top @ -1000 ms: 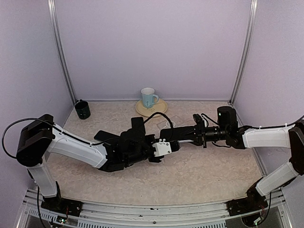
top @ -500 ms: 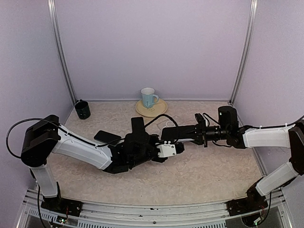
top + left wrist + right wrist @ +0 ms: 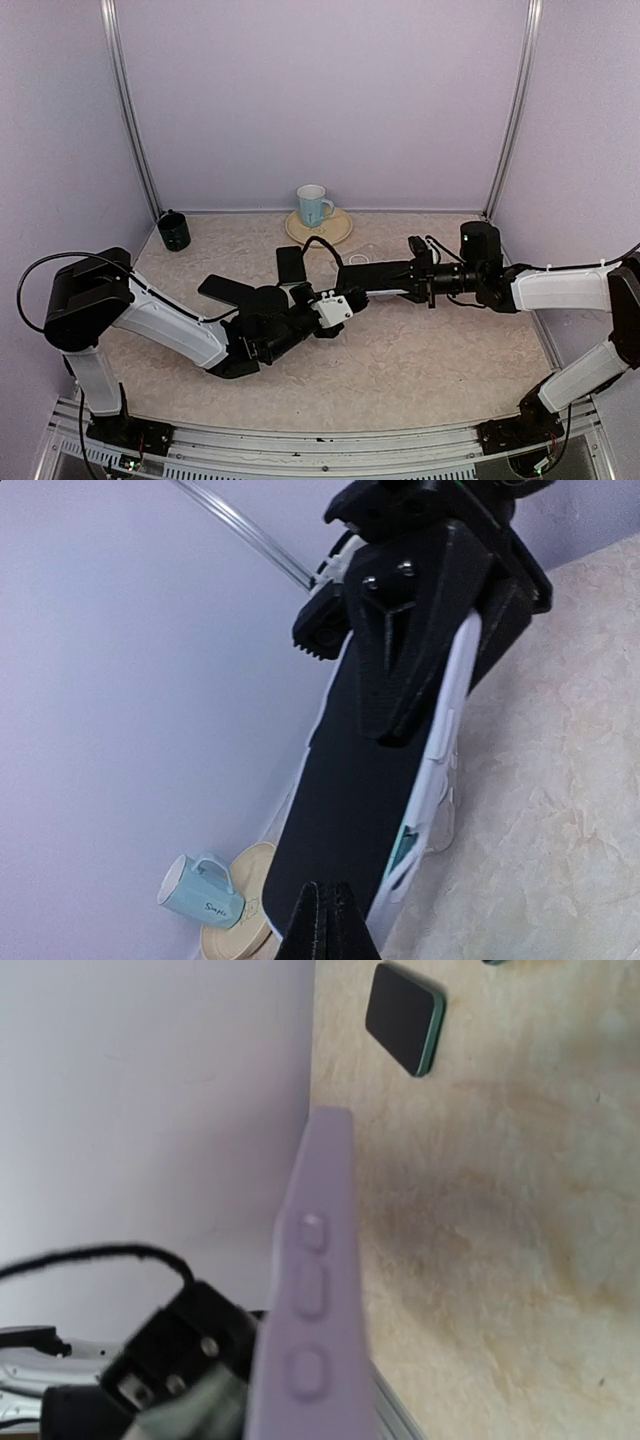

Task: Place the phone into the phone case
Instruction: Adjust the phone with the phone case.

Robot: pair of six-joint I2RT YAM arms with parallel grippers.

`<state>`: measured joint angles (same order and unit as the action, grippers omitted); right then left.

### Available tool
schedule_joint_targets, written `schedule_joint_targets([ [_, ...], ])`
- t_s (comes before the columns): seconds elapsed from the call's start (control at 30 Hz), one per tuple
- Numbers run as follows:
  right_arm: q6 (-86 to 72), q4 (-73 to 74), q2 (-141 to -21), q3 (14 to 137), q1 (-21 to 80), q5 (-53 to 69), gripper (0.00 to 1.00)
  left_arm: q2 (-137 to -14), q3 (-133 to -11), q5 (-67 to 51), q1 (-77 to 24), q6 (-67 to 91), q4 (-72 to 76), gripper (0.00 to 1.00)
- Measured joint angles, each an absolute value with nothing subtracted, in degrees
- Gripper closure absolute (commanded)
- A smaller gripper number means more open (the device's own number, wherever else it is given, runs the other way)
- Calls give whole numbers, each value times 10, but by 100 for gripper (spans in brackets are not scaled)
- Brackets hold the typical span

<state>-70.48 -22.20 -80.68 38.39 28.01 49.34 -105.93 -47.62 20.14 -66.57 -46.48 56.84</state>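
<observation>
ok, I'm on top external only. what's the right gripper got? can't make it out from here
Observer: Right wrist shows the right gripper shut on the phone case: lilac, edge-on, three button bumps along its side.
Operator: left gripper open?
Observer: No. Left wrist shows the left gripper shut with nothing between its tips, right by the case's lower end; contact unclear.
Operator: and the phone?
Observer: The phone is in the case, held up by the right gripper. Left wrist shows a green edge on it.
</observation>
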Motion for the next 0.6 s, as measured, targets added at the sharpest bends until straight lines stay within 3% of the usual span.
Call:
schedule_joint_targets([
  [0.17, -707, -222, -807, 384, 280, 500, 95, -1059, -468, 215, -660, -436, 619, 96],
  [0.27, -705, -222, -807, 384, 280, 500, 94, -1059, -463, 216, -660, -422, 630, 79],
  [0.6, -596, -181, -807, 388, 280, 486, 96, -994, -457, 199, -613, -220, 574, 5],
])
